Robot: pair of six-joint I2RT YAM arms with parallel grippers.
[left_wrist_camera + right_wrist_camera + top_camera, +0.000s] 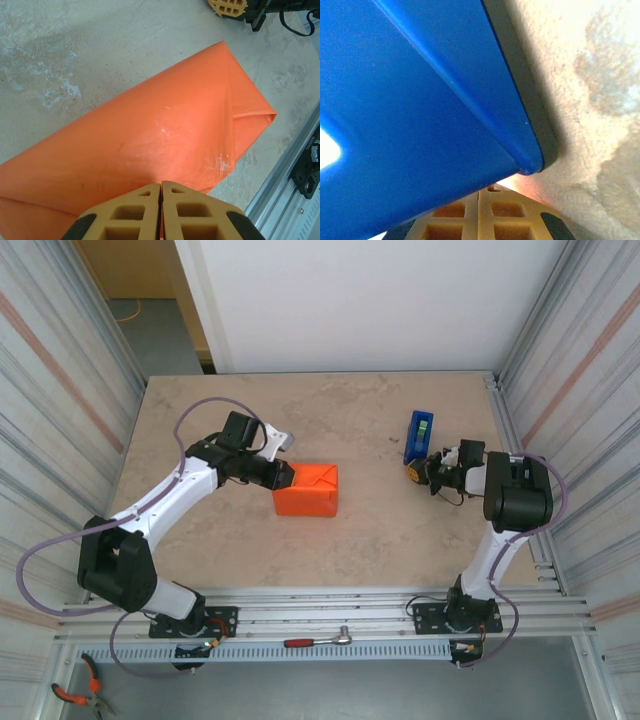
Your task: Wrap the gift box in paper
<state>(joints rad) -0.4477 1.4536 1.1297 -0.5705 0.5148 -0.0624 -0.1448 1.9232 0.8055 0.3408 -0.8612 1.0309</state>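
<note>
The orange paper (308,490) lies folded into a boxy parcel at the table's middle, and the gift box is hidden under it. My left gripper (288,476) is shut, its tips against the parcel's upper left corner. In the left wrist view the left gripper (161,184) touches the smooth paper (165,130), whose folded end points to the right. I cannot tell whether any paper is pinched. My right gripper (412,471) is shut and holds nothing, just below the blue tape dispenser (419,435). In the right wrist view the right gripper (479,192) sits under the dispenser (420,100).
Corrugated walls (60,390) close in the table on the left and right. A metal rail (330,620) runs along the near edge, with a red-handled tool (320,640) on it. Pliers (75,695) lie below at the bottom left.
</note>
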